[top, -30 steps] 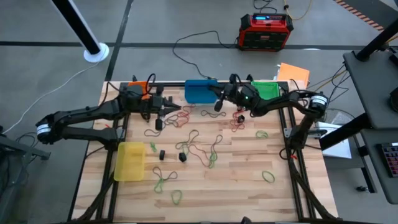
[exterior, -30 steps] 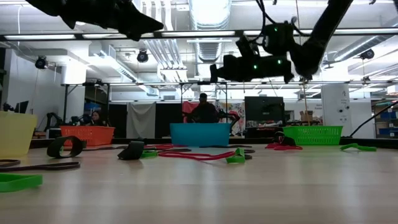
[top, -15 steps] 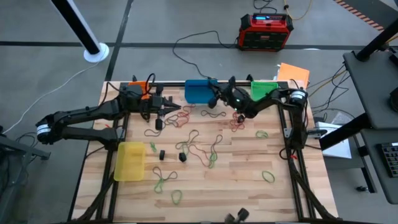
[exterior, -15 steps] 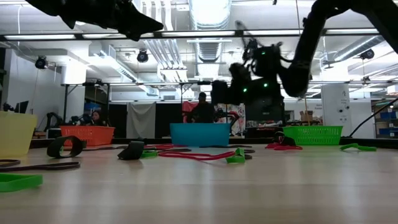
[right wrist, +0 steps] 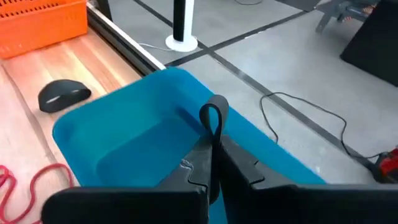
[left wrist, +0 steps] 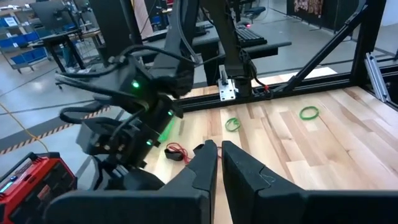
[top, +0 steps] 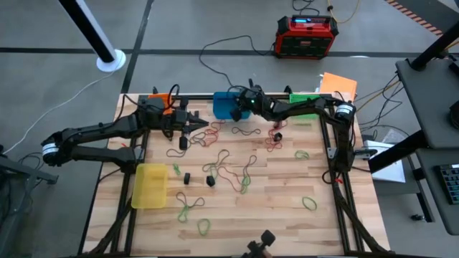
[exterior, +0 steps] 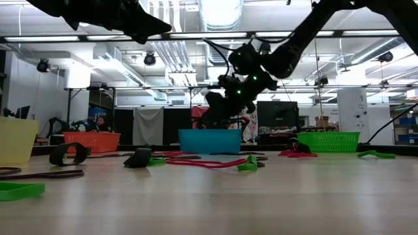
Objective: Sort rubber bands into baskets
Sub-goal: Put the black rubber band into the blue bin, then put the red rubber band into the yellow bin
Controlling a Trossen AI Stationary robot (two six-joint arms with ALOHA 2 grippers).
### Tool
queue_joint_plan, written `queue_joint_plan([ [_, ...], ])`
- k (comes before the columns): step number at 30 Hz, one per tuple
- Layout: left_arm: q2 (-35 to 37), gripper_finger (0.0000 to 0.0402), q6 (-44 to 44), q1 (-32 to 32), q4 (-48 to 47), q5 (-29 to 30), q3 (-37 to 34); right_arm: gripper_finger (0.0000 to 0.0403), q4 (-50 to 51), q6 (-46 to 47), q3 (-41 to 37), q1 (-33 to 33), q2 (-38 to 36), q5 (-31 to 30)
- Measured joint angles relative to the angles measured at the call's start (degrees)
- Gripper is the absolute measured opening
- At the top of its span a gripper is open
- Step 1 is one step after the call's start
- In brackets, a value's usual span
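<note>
My right gripper [right wrist: 212, 144] hovers over the blue basket [top: 228, 105] at the table's far edge, shut on a black rubber band [right wrist: 213, 116]. My left gripper [top: 205, 124] waits left of the centre, raised above the table, shut with nothing in it. The orange basket [top: 161, 97] shows partly behind the left arm. The green basket [top: 310, 102] stands far right, and the yellow basket [top: 150, 185] near left. Several green, red-brown and black rubber bands [top: 231, 170] lie loose on the wooden table. My right gripper pinches the black rubber band between its two fingertips at the loop's lower end [right wrist: 212, 133]. The rest of the loop stands out as a narrow eye beyond the tips. The fingers slant down from the table's right, above the blue basket's inside [right wrist: 134, 146]. The band is lifted clear.
A red-and-black power box [top: 307, 36] with cables sits on the floor beyond the table. An orange sheet [top: 338, 84] lies by the far right corner. Black blocks [top: 210, 180] lie among the bands at mid-table. Bare wood shows along the near right part of the table.
My right gripper has swung toward the table's left and far edge, from over the loose bands to above the blue basket. It has tipped down from nearly level to a slant, and has stayed shut.
</note>
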State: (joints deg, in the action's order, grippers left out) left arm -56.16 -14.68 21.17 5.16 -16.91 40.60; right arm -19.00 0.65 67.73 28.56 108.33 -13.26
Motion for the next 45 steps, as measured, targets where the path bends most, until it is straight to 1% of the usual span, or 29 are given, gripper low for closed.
queue_joint_plan([
  [2,0.00,0.0009,0.24,0.00,-0.33,0.00,0.00,0.0023,1.96,0.01,1.46,-0.02,-0.06,0.25],
  [4,0.00,0.0009,0.46,0.00,-1.12,0.00,-0.02,0.0040,3.78,0.68,2.47,0.01,-0.11,1.96],
  [6,0.00,0.0009,0.65,0.00,-1.99,0.02,-0.02,0.0064,4.56,1.30,2.94,0.20,-0.11,3.24],
  [11,0.00,0.0009,1.31,0.00,-2.68,0.02,-0.02,0.0127,5.08,1.81,3.25,0.42,-0.11,3.26],
  [15,0.00,0.0009,2.36,0.00,-2.71,0.02,-0.02,0.0165,5.13,2.36,3.27,0.48,-0.11,3.31],
  [21,0.00,0.0009,4.38,0.00,-2.72,0.02,-0.02,0.0200,5.40,2.26,3.87,0.50,-0.22,3.43],
  [24,0.00,0.0009,5.62,0.00,-2.85,0.02,-0.02,0.0210,5.96,1.03,3.87,0.49,-1.97,6.13],
  [26,0.00,0.0009,6.54,0.00,-3.22,0.01,-0.02,0.0213,7.53,0.48,3.82,0.23,-4.86,8.63],
  [28,-0.02,0.0009,6.80,-0.01,-3.20,0.02,-0.02,0.0214,11.38,-0.68,3.82,-0.45,-8.74,10.38],
  [30,-0.02,0.0009,6.80,0.00,-3.14,0.02,-0.02,0.0214,17.92,-2.38,3.82,-1.63,-13.05,10.75],
  [34,-0.02,0.0009,7.79,-0.03,-3.13,0.00,-0.02,0.0215,35.58,-3.73,3.82,-4.87,-21.69,11.24],
  [36,-0.19,0.0009,10.50,-0.11,-3.28,-0.06,-0.02,0.0215,45.98,-3.89,3.74,-6.56,-25.62,13.38],
  [39,-0.96,0.0009,15.36,-0.11,-5.73,-0.04,-0.02,0.0215,57.33,-0.92,2.05,-9.56,-30.47,15.32],
  [42,-2.83,0.0009,19.73,-0.34,-11.84,0.34,-0.02,0.0215,62.14,1.61,-0.62,-12.21,-35.09,15.35],
  [45,-5.73,0.0009,24.42,-1.53,-19.15,6.89,-0.02,0.0215,61.25,3.13,-4.68,-13.53,-39.65,14.81],
])
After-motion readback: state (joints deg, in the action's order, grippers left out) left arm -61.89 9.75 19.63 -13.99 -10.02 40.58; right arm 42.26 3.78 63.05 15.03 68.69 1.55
